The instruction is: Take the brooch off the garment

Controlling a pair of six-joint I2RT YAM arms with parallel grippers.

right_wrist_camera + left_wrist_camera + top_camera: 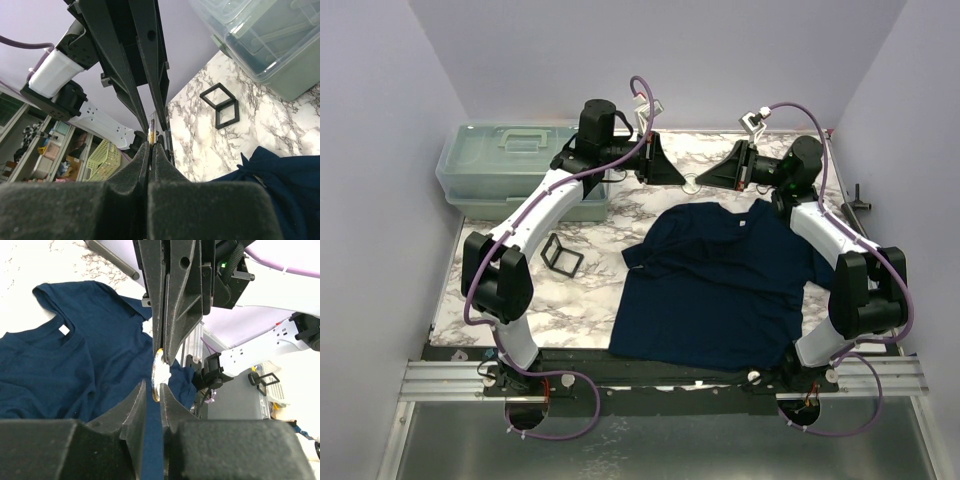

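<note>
The brooch (pixel 690 183), a small round disc, hangs in the air above the table's far side, between both grippers' tips. My right gripper (pixel 699 181) is shut on it; the right wrist view shows its thin gold edge (pixel 151 129) pinched at the jaw tips (pixel 151 145). My left gripper (pixel 681 181) faces it. In the left wrist view its jaws (pixel 153 387) stand slightly apart on either side of the brooch (pixel 156 375), with a gap showing. The navy T-shirt (pixel 720 280) lies flat on the table below, white tag (pixel 745 222) at the collar.
A black square frame (pixel 561 255) lies on the marble table (pixel 580 300) left of the shirt. A clear lidded plastic box (pixel 510 165) stands at the back left. Walls close in the sides and back.
</note>
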